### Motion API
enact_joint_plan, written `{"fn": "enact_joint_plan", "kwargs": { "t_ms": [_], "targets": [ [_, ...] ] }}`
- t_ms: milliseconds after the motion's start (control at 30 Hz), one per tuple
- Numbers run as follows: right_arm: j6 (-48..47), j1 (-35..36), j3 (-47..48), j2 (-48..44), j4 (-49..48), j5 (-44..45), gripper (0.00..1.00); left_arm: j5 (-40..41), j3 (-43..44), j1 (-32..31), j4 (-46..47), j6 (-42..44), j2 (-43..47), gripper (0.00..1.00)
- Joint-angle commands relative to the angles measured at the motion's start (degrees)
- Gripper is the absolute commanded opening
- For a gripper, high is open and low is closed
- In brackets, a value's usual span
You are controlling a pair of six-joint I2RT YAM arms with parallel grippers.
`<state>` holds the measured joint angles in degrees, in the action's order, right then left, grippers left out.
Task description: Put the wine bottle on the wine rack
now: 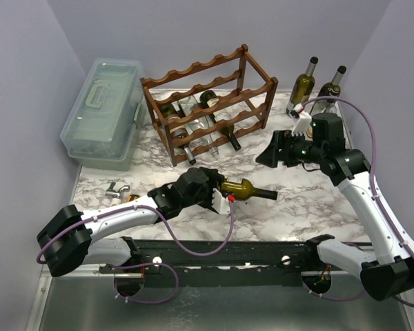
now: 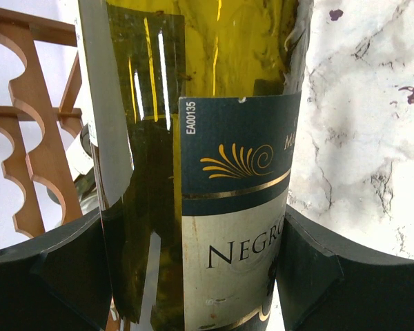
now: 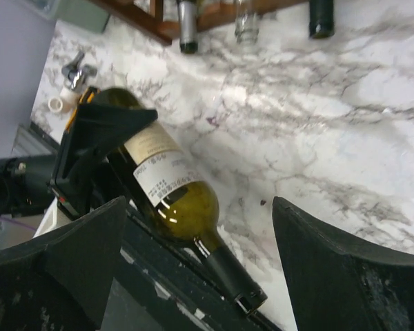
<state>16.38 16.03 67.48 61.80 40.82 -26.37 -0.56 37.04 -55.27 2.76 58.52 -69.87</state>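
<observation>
A green glass wine bottle (image 1: 247, 189) with a white and dark blue label is held on its side in the air above the table's front, neck pointing right. My left gripper (image 1: 218, 192) is shut on its lower body; in the left wrist view both fingers (image 2: 331, 276) press the labelled bottle (image 2: 221, 172). My right gripper (image 1: 267, 156) hangs open behind and to the right of the neck, apart from it. In the right wrist view the bottle (image 3: 186, 207) shows between its spread fingers. The dark wooden wine rack (image 1: 208, 103) stands at the back centre with several bottles lying on its lower tiers.
A pale green plastic box (image 1: 103, 110) stands at the back left. Two upright wine bottles (image 1: 303, 86) stand at the back right, just behind my right arm. Small metal parts (image 1: 117, 189) lie on the marble top beside my left arm. A black rail (image 1: 248, 252) runs along the near edge.
</observation>
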Motion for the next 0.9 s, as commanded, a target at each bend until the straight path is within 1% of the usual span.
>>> {"fn": "enact_joint_plan", "kwargs": {
  "t_ms": [0,100,167,233,333,433,567,667,733,767,867],
  "targets": [
    [-0.6,1.4,-4.4,-0.7,2.4,-8.1,0.89,-4.6,1.8,0.2,3.3,5.4,2.7,0.0],
    [0.7,1.8,-7.5,0.6,2.7,-15.5,0.89,-5.4,1.9,0.2,2.8,5.6,2.9,0.0],
    [0.8,2.9,-8.9,0.8,3.8,-16.0,0.89,-5.1,1.8,0.2,2.4,5.9,2.9,0.0],
    [0.4,5.2,-9.3,0.8,6.1,-13.8,0.89,-4.9,1.9,0.2,2.4,5.9,3.0,0.0],
    [0.2,11.5,-9.8,0.9,9.5,-8.5,0.89,-4.8,1.8,0.2,2.4,5.8,2.9,0.0],
    [0.9,15.7,-12.0,-0.4,9.0,-8.6,0.89,-4.8,1.8,0.3,2.3,5.8,3.2,0.0],
    [1.4,16.9,-12.4,-0.6,9.0,-6.4,0.89,-5.4,1.7,0.2,2.4,5.7,4.0,0.0],
    [1.2,17.2,-11.3,-0.3,10.0,-0.8,0.88,-6.3,1.5,0.2,2.0,5.7,4.8,0.0],
    [1.0,17.2,-10.8,-0.1,10.3,0.8,0.87,-7.0,1.6,0.2,1.4,5.8,5.1,0.0],
    [0.7,17.2,-9.3,0.1,10.6,1.0,0.85,-7.3,1.7,0.3,0.9,5.7,5.2,0.0],
    [0.9,17.2,-5.0,-0.5,11.7,5.7,0.86,-8.3,2.3,0.2,-0.4,6.1,4.8,0.0]
  ]
}}
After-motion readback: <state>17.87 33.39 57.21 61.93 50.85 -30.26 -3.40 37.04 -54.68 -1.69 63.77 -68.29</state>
